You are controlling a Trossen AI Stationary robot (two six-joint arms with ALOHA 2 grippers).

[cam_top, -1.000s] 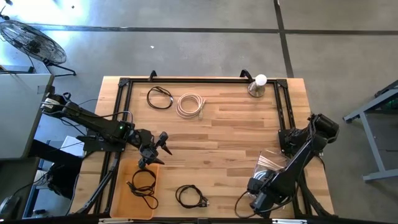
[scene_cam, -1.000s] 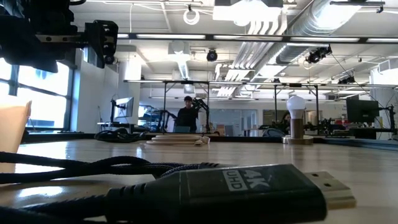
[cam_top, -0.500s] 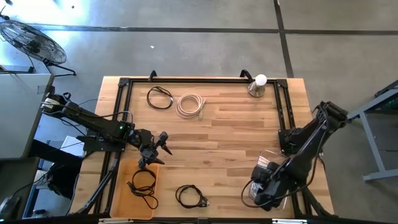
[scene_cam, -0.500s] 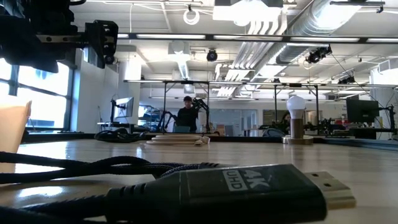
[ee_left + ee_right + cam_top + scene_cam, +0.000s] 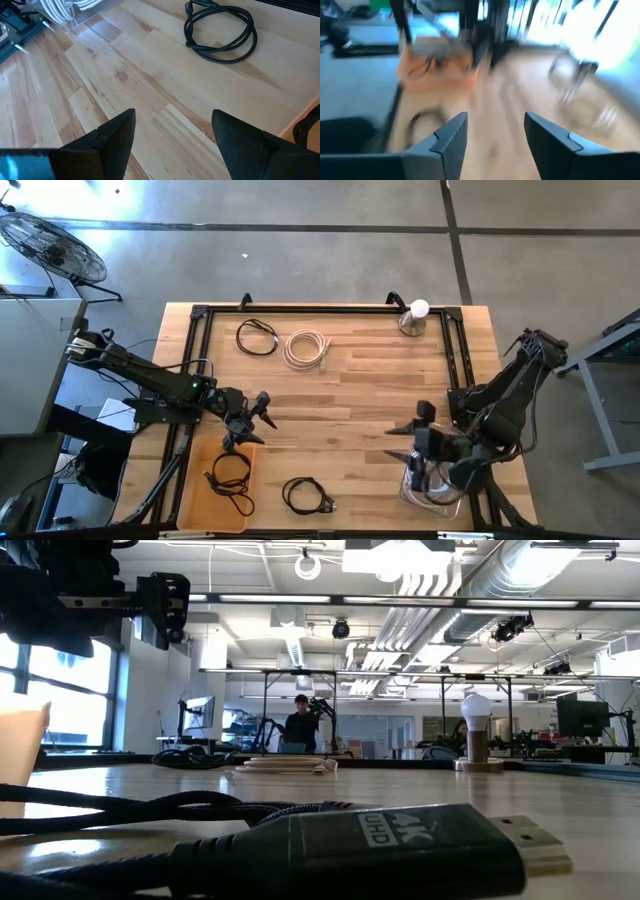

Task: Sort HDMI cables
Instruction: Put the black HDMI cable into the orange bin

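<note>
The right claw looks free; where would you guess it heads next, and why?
Probably toward the white cable coil at the table's far side. The right claw is open and empty above the clear bin that holds white cable, so that loose coil seems a likely match.

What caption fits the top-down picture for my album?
Two robot arms sorting cables: one black cable in the orange tray, others waiting on the wooden table.

A black coiled HDMI cable (image 5: 257,338) and a cream coiled HDMI cable (image 5: 306,348) lie side by side at the worktop's far edge. Another black coil (image 5: 307,496) lies at the near edge, and one more black coil (image 5: 230,477) sits in the orange tray (image 5: 190,498).
</note>
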